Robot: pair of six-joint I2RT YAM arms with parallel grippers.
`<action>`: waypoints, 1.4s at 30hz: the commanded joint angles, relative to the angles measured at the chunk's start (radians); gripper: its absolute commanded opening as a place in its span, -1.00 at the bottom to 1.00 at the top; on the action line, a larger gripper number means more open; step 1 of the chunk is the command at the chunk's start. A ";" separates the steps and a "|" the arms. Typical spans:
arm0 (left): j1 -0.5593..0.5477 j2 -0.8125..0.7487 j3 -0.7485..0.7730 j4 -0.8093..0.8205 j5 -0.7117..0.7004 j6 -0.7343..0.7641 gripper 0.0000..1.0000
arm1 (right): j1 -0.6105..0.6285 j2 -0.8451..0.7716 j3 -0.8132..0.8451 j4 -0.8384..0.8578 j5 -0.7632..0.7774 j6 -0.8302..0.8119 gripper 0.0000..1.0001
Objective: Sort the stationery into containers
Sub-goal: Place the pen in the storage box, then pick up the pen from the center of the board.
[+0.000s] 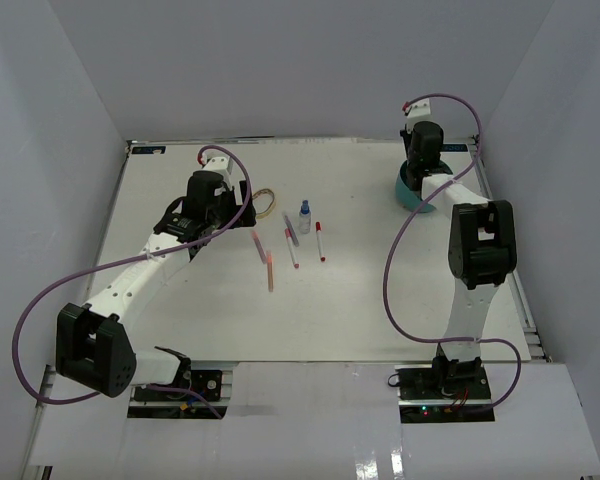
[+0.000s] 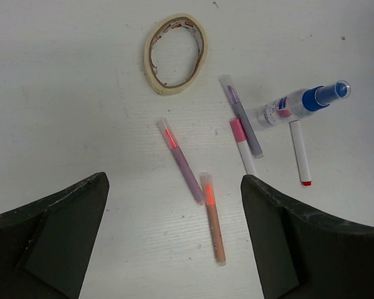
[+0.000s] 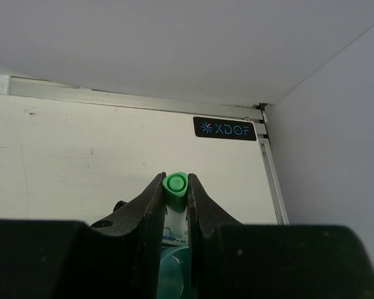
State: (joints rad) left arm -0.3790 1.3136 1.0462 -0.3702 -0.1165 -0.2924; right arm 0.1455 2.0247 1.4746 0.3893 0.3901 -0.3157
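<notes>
My right gripper (image 3: 175,188) is shut on a green-capped white pen (image 3: 175,182), held upright over the teal organiser (image 3: 173,274), which stands at the back right of the table (image 1: 408,192). My left gripper (image 2: 174,182) hangs open above the loose stationery, touching none of it. Below it lie an orange pen (image 2: 213,221), a purple pen (image 2: 183,163), a second purple pen (image 2: 243,117), a pink-capped pen (image 2: 242,146) and a red-tipped white pen (image 2: 300,153). A roll of tan masking tape (image 2: 173,55) and a blue-capped clear bottle (image 2: 298,104) lie farther off.
White walls close in the table on the left, back and right. A metal rail (image 3: 271,180) runs along the right edge near the organiser. Purple cables loop off both arms (image 1: 400,250).
</notes>
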 commanded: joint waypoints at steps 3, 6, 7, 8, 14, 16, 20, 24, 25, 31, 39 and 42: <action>0.002 -0.014 0.015 -0.001 -0.002 0.007 0.96 | -0.011 0.005 0.000 0.007 0.009 0.038 -0.62; 0.002 -0.016 0.014 0.001 0.001 0.007 0.96 | -0.011 0.006 0.007 -0.020 -0.003 0.046 -0.49; 0.002 -0.017 0.015 -0.001 0.003 0.007 0.96 | -0.011 0.006 0.012 -0.032 -0.013 0.047 -0.44; 0.002 -0.017 0.015 0.001 0.003 0.006 0.96 | -0.011 0.006 0.012 -0.035 -0.016 0.049 -0.42; 0.002 -0.013 0.014 -0.001 0.009 0.006 0.96 | -0.011 0.002 0.009 -0.049 -0.017 0.067 -0.19; 0.002 -0.013 0.014 -0.001 0.009 0.007 0.96 | -0.012 -0.007 0.003 -0.052 -0.023 0.073 -0.17; 0.002 -0.016 0.015 -0.001 0.011 0.006 0.96 | -0.011 -0.044 -0.016 -0.059 -0.039 0.087 -0.09; 0.002 -0.017 0.014 -0.003 0.014 0.007 0.96 | -0.011 -0.118 -0.022 -0.095 -0.066 0.113 0.19; 0.002 -0.019 0.015 -0.001 0.014 0.006 0.96 | -0.011 -0.135 -0.022 -0.118 -0.088 0.119 0.27; 0.002 -0.027 0.015 -0.003 0.018 0.002 0.96 | -0.009 -0.273 -0.023 -0.246 -0.178 0.223 0.63; 0.002 -0.043 0.015 -0.007 0.025 -0.002 0.96 | 0.038 -0.440 -0.033 -0.550 -0.318 0.354 0.68; 0.002 -0.047 0.015 -0.010 0.026 -0.008 0.96 | 0.092 -0.488 -0.077 -0.616 -0.315 0.389 0.69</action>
State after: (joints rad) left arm -0.3790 1.3121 1.0462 -0.3721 -0.1032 -0.2909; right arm 0.1833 1.5776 1.4387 -0.0933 0.1204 0.0093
